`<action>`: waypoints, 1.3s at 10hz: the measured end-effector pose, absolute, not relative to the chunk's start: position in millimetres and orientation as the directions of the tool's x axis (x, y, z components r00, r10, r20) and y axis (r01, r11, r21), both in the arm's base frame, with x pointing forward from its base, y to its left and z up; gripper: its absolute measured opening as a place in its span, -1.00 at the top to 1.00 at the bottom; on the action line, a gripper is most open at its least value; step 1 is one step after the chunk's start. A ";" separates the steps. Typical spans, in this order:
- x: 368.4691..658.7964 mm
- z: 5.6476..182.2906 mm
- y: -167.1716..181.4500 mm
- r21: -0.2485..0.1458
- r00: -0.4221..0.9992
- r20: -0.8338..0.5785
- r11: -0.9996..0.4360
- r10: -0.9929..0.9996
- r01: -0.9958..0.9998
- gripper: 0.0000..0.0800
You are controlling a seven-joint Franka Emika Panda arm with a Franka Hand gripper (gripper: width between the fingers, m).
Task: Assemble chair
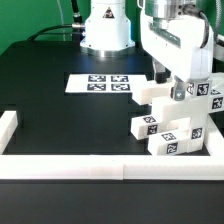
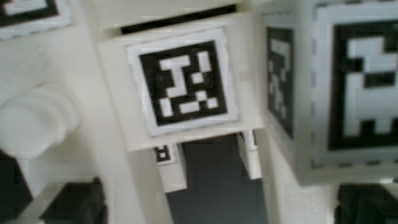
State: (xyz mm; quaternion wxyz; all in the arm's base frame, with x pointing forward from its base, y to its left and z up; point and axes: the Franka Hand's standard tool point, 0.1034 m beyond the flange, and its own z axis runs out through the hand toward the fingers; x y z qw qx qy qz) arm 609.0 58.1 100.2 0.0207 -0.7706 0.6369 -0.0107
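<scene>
Setting: robotics laboratory test bench. Evidence: black table [image 1: 60, 110] enclosed by a low white border wall [image 1: 70, 167]; marker board [image 1: 100, 83] lying flat on the table; white robot arm base [image 1: 106, 28] mounted at the far edge, cables behind it; white furniture parts [image 1: 175, 130] carrying black-and-white square tags.

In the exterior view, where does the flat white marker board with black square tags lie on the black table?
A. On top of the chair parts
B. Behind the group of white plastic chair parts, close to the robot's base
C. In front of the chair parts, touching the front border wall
B: the flat white marker board lies on the black table beyond the chunky white plastic chair parts, just before the robot's white base.
</scene>
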 end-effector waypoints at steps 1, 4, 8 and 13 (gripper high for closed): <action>609.3 100.7 55.5 -0.045 0.213 -0.007 -0.212 -0.977 -0.976 -0.62; 613.5 112.7 52.0 -0.062 0.308 -0.001 -0.307 -0.951 -0.950 -0.62; 608.8 129.8 55.3 -0.104 0.548 0.022 -0.547 -0.836 -0.830 -0.62; 610.2 132.6 54.2 -0.033 0.934 0.145 -0.945 -0.325 -0.324 -0.62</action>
